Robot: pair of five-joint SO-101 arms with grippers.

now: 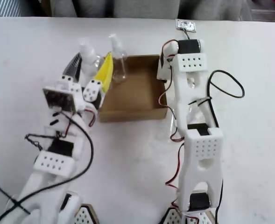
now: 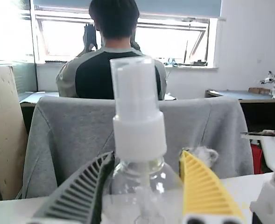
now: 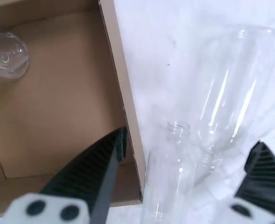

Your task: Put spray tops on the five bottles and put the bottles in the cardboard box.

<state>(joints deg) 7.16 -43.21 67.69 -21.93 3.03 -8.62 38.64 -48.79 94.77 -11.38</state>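
A clear bottle [image 2: 142, 186] with a white spray top [image 2: 136, 112] stands between the grey and yellow fingers of my left gripper [image 2: 146, 158], which is shut on it. From above, this bottle [image 1: 87, 57] is just left of the cardboard box [image 1: 137, 95]. A second topped bottle [image 1: 118, 60] stands at the box's far-left corner. My right gripper [image 3: 191, 142] is open beside the box's right wall [image 3: 123, 93]. Between its black fingers are a capless bottle [image 3: 172, 158] and a larger clear bottle [image 3: 235, 88].
The right arm [image 1: 189, 63] hangs over the box's right edge and hides the bottles under it. A clear bottle [image 3: 6, 53] shows inside the box. A small camera board sits on the right arm's wrist. Cables trail from both arms.
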